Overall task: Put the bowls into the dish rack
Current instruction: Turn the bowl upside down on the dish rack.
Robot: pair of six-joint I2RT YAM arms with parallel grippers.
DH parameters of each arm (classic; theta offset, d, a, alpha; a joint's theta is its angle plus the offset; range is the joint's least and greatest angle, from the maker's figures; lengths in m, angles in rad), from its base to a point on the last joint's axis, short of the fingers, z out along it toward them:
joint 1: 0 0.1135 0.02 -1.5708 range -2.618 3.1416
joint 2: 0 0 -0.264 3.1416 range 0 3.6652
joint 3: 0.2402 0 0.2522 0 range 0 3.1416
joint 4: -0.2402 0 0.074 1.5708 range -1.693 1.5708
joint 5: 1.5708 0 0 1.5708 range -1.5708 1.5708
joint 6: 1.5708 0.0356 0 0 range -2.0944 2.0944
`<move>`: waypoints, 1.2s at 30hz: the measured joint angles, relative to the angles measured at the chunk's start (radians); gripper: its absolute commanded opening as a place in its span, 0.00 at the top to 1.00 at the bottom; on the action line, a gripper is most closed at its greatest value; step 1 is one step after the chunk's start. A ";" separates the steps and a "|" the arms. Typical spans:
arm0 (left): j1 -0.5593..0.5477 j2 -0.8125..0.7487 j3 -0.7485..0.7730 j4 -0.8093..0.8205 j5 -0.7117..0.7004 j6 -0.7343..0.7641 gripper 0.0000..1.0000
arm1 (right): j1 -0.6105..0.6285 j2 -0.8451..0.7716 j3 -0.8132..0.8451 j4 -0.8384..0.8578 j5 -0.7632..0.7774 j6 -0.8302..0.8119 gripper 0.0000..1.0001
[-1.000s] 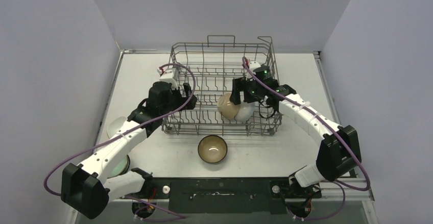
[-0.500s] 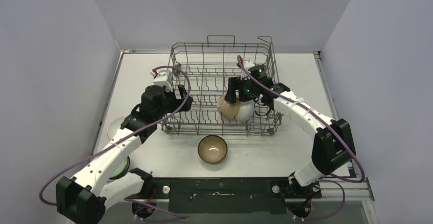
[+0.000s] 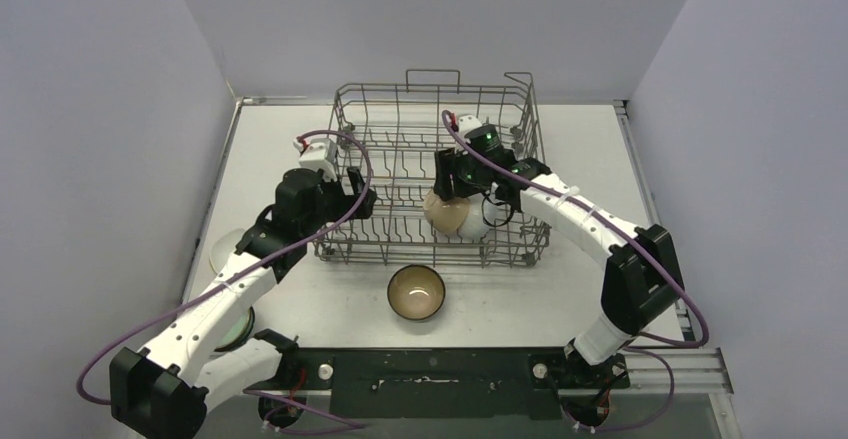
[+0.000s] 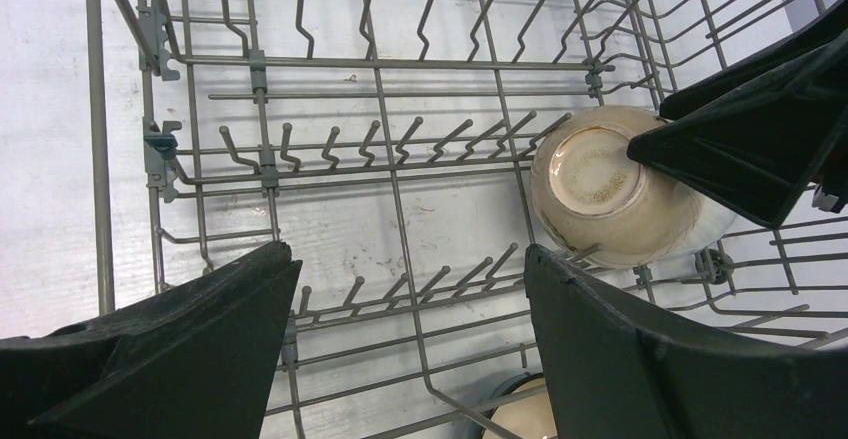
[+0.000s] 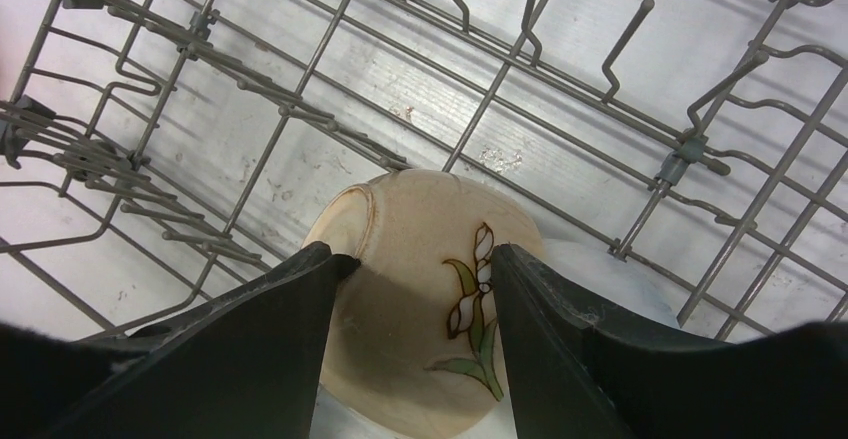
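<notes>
Bowls are sitting both inside and outside the dish rack (image 3: 380, 249). A beige flower-painted bowl (image 3: 445, 215) is leaning on its side among the tines at the rack's front right, its foot turned toward the rack's left side. A white bowl (image 3: 482, 221) is resting against it, nearer the rack's right wall. The right claw (image 3: 449, 185) is reaching down into the rack, its two fingers (image 5: 250, 329) straddling the beige bowl; whether they are pinching it I cannot tell. The left claw (image 3: 358, 187) is hovering over the rack's left edge, spread wide and holding nothing. A brown bowl (image 3: 416, 292) is sitting upright on the desk (image 3: 560, 289) just in front of the rack. Two pale bowls (image 3: 222, 249) are peeking out from under the left arm, left of the rack.
</notes>
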 measured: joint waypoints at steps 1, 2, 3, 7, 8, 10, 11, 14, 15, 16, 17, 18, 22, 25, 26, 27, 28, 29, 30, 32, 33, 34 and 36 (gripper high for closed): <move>0.001 0.000 0.000 0.001 0.002 0.000 0.17 | 0.008 0.005 0.005 -0.003 0.014 -0.004 0.43; 0.002 0.000 0.000 0.002 0.002 0.000 0.18 | 0.015 0.009 0.010 -0.006 0.026 -0.009 0.42; 0.003 0.000 0.000 0.004 0.004 0.000 0.18 | 0.021 0.013 0.013 -0.006 0.039 -0.014 0.41; 0.006 0.005 -0.002 0.016 0.021 -0.003 0.17 | 0.040 0.015 0.014 -0.007 0.076 -0.025 0.28; 0.007 0.006 -0.005 0.024 0.029 -0.005 0.17 | 0.042 0.015 0.014 -0.008 0.079 -0.026 0.25; 0.009 0.010 -0.011 0.034 0.046 -0.012 0.17 | 0.040 0.015 0.014 -0.012 0.077 -0.029 0.19; 0.011 0.012 -0.014 0.040 0.057 -0.018 0.17 | 0.035 0.015 0.013 -0.014 0.075 -0.029 0.17; 0.015 0.015 -0.025 0.059 0.082 -0.026 0.17 | 0.010 0.010 0.002 -0.021 0.042 -0.029 0.13; 0.016 0.015 -0.030 0.068 0.092 -0.027 0.17 | -0.004 0.008 -0.005 -0.027 0.027 -0.025 0.12; 0.017 0.015 -0.035 0.073 0.101 -0.029 0.17 | -0.019 0.006 -0.010 -0.026 0.006 -0.018 0.12; 0.018 0.015 -0.037 0.075 0.109 -0.031 0.17 | -0.028 0.005 -0.012 -0.026 -0.011 -0.015 0.12; 0.018 0.015 -0.039 0.078 0.114 -0.031 0.17 | -0.034 0.005 -0.014 -0.026 -0.024 -0.014 0.12; 0.019 0.014 -0.039 0.089 0.131 -0.037 0.17 | -0.039 0.005 -0.016 -0.029 -0.040 -0.014 0.14; 0.019 0.013 -0.039 0.096 0.136 -0.039 0.17 | -0.035 0.005 -0.017 -0.026 -0.043 -0.015 0.24; 0.020 0.011 -0.039 0.099 0.138 -0.041 0.17 | -0.031 0.005 -0.017 -0.024 -0.042 -0.015 0.29; 0.021 0.009 -0.039 0.103 0.138 -0.043 0.17 | -0.029 0.005 -0.017 -0.021 -0.040 -0.016 0.31; 0.021 0.009 -0.039 0.105 0.139 -0.045 0.17 | -0.027 0.005 -0.017 -0.016 -0.038 -0.017 0.32; 0.022 0.008 -0.039 0.107 0.142 -0.046 0.17 | -0.024 0.006 -0.016 -0.012 -0.034 -0.019 0.34; 0.023 0.008 -0.039 0.108 0.143 -0.046 0.17 | -0.020 0.006 -0.014 -0.010 -0.028 -0.019 0.34; 0.023 0.008 -0.039 0.109 0.143 -0.048 0.17 | -0.011 0.010 -0.008 -0.009 -0.012 -0.022 0.36; 0.023 0.008 -0.039 0.109 0.145 -0.048 0.17 | -0.006 0.013 -0.005 -0.010 -0.003 -0.023 0.36; 0.023 0.008 -0.039 0.109 0.145 -0.048 0.17 | -0.002 0.014 -0.002 -0.011 0.007 -0.024 0.36; 0.023 0.006 -0.039 0.109 0.146 -0.049 0.17 | 0.009 0.019 0.006 -0.018 0.030 -0.027 0.36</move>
